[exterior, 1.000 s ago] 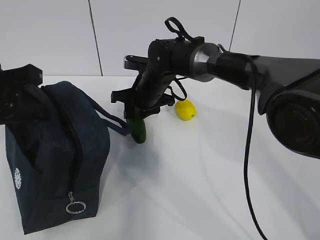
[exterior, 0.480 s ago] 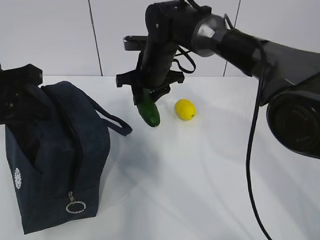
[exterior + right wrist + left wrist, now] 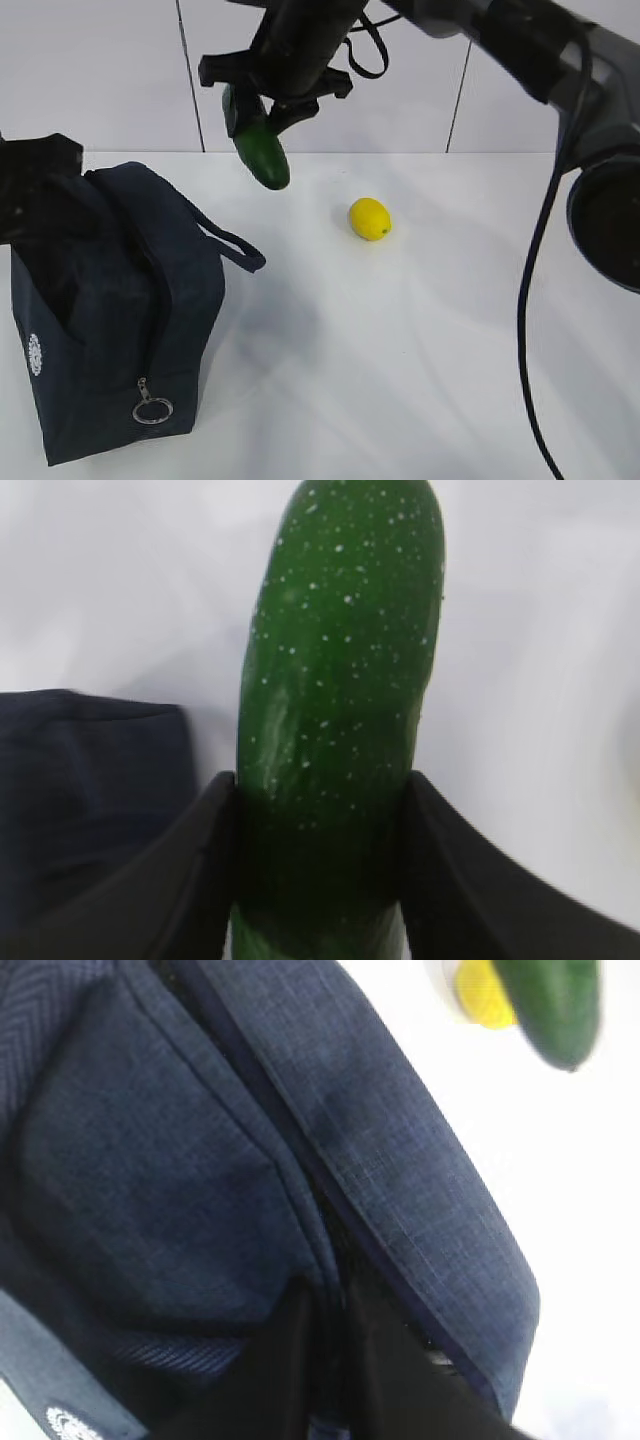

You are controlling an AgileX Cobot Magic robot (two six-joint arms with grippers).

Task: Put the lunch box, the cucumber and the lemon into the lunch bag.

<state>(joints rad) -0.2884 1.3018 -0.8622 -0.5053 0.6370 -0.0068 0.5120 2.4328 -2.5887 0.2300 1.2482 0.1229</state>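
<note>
We had the right gripper clamped on the cucumber, held high above the table to clear the lunch bag rim; left gripper closed on the bag's edge, presumably keeping the mouth open; lemon waiting on the table; lunch box not visible.

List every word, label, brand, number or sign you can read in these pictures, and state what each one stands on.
No legible text in any view.
Lunch bag: a small round white logo on the end panel, too small and blurred to read; the left wrist view shows only its edge.
Cucumber: no label or print.
Lemon: no label or print.
Robot arms: no readable marking.
</note>
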